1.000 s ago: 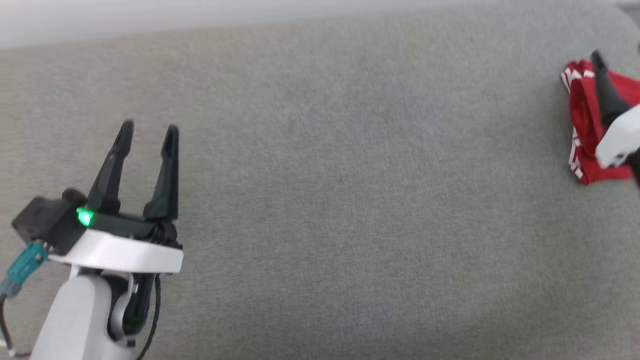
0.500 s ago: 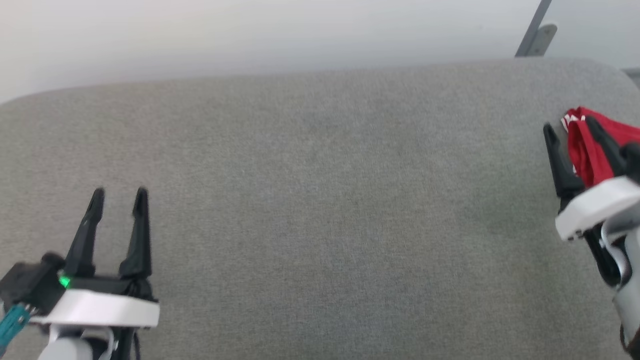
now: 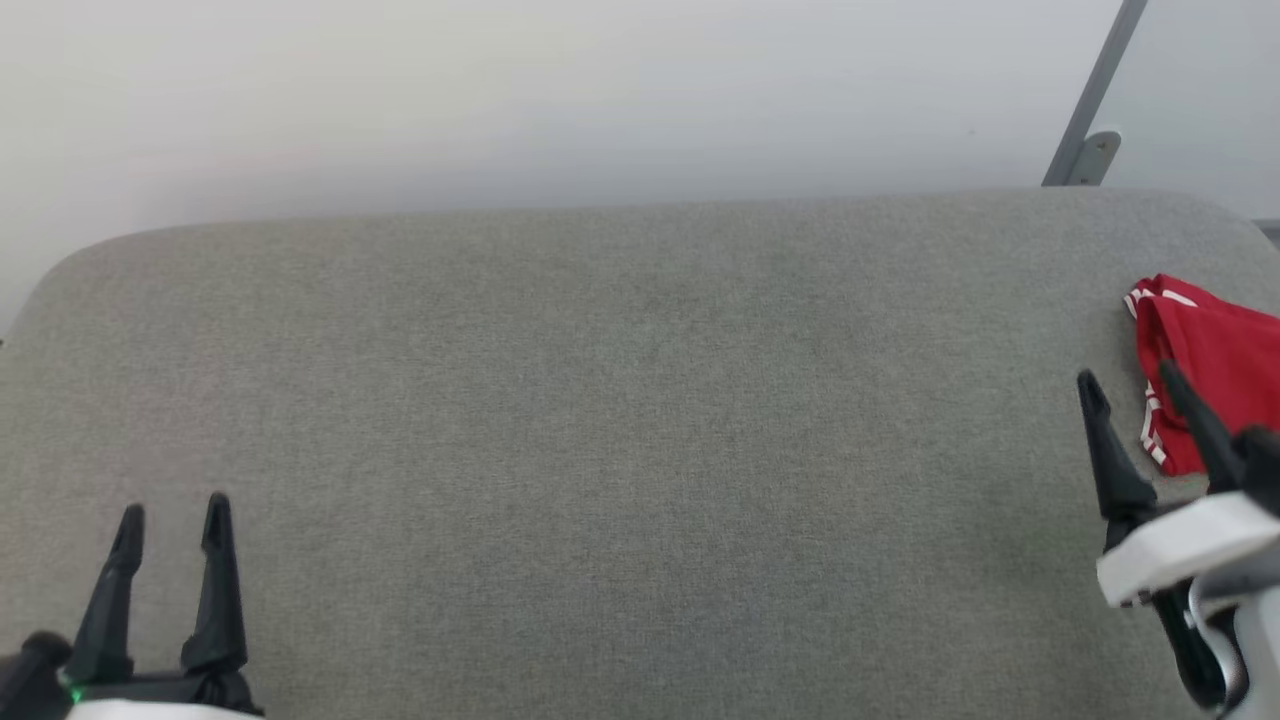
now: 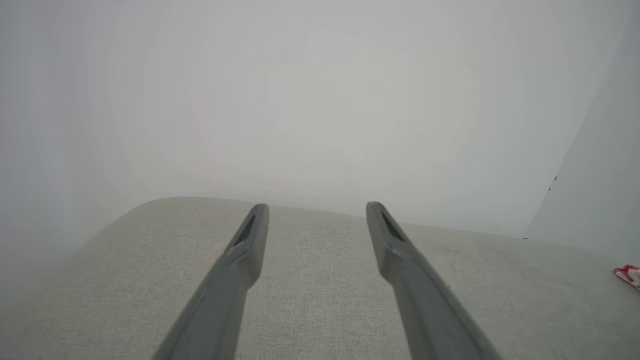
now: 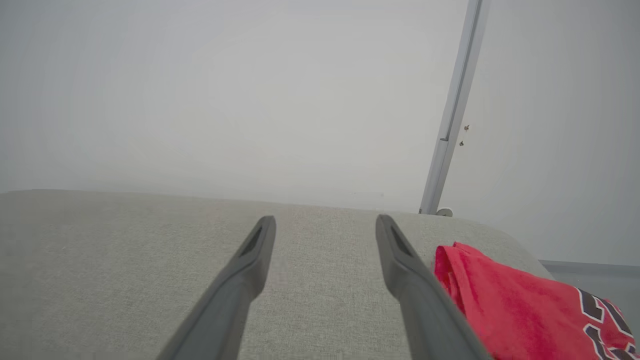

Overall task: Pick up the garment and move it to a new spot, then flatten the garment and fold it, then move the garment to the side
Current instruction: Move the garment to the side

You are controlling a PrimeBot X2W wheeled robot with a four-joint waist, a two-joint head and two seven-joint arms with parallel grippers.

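The garment (image 3: 1210, 365), a folded red jersey with red-and-white striped trim, lies at the far right end of the grey padded table (image 3: 620, 420). The right wrist view shows the garment (image 5: 520, 310) with a black-and-white number print, just right of my right finger. My right gripper (image 3: 1133, 386) hovers open at the garment's near left edge, holding nothing. My left gripper (image 3: 172, 518) stands open and empty over the table's near left corner. A sliver of the garment (image 4: 629, 275) shows at the right edge of the left wrist view.
A pale wall rises behind the table's rounded far edge. A slanted grey metal post (image 3: 1092, 105) stands at the back right, seen as a post (image 5: 452, 115) in the right wrist view too.
The head camera has tilted up, so more of the table's far edge and the wall has come into view. Both grippers sit lower in the picture, and the right one has drawn back off the garment.
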